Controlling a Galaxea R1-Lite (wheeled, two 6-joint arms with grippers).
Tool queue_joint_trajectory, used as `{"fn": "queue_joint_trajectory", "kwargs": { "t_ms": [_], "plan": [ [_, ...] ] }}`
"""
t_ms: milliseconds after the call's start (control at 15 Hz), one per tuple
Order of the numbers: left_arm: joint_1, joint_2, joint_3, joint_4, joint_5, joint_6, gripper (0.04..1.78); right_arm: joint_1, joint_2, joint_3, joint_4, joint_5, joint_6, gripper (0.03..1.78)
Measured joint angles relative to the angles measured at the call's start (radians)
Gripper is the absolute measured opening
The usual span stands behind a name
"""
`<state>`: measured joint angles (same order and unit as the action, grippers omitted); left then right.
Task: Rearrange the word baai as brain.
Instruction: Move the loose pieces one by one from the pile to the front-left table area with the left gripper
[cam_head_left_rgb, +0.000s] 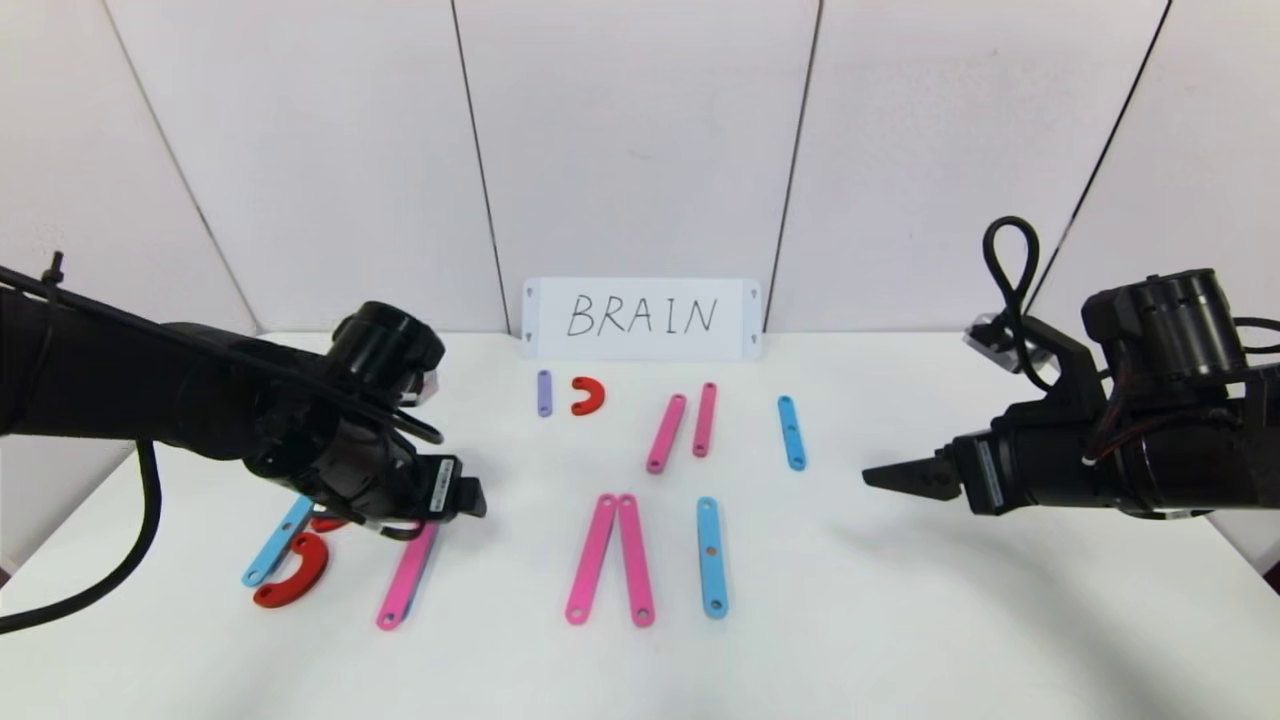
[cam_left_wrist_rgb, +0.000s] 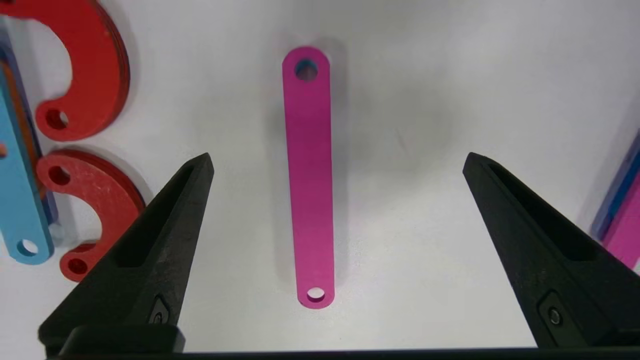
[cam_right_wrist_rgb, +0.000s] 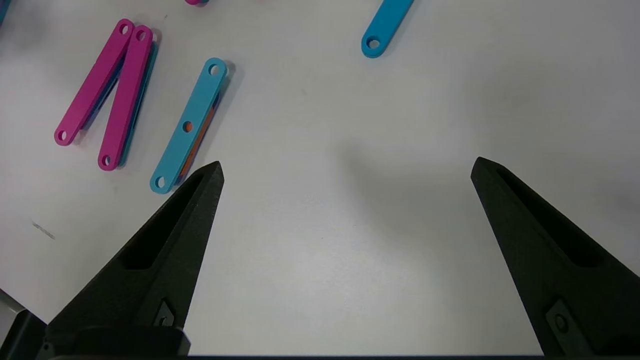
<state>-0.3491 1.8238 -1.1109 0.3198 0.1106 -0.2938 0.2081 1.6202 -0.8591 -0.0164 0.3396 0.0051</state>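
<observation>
The word biai lies as flat holed pieces along the table's front. At the left are a light-blue strip (cam_head_left_rgb: 275, 545) and two red half-rings (cam_head_left_rgb: 295, 575). Beside them lies a pink strip (cam_head_left_rgb: 405, 580). Two pink strips (cam_head_left_rgb: 612, 560) meet at their far ends in the middle, with a light-blue strip (cam_head_left_rgb: 711, 556) next to them. My left gripper (cam_head_left_rgb: 465, 497) hovers open over the pink strip (cam_left_wrist_rgb: 309, 175), which lies flat between the fingers and touches neither. My right gripper (cam_head_left_rgb: 880, 478) hangs open over bare table at the right, holding nothing (cam_right_wrist_rgb: 347, 167).
A white card (cam_head_left_rgb: 641, 318) reading BRAIN leans on the back wall. Before it lie a purple strip (cam_head_left_rgb: 544, 392), a small red half-ring (cam_head_left_rgb: 588, 395), two pink strips (cam_head_left_rgb: 685, 427) and a light-blue strip (cam_head_left_rgb: 792, 432).
</observation>
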Motion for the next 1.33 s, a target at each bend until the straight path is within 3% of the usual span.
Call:
{"fn": "queue_joint_trajectory", "kwargs": {
  "t_ms": [667, 933, 1333],
  "plan": [
    [-0.041, 0.071, -0.371, 0.036, 0.007, 0.011, 1.75, -0.022, -0.01, -0.011, -0.001, 0.011, 0.013, 1.74],
    [-0.064, 0.164, -0.508, 0.032, 0.01, 0.007, 1.75, -0.063, -0.021, -0.021, -0.002, 0.071, 0.011, 1.74],
    [-0.104, 0.326, -0.694, 0.019, 0.03, 0.003, 1.75, -0.081, -0.027, -0.024, -0.002, 0.076, 0.005, 1.74]
  ]
}}
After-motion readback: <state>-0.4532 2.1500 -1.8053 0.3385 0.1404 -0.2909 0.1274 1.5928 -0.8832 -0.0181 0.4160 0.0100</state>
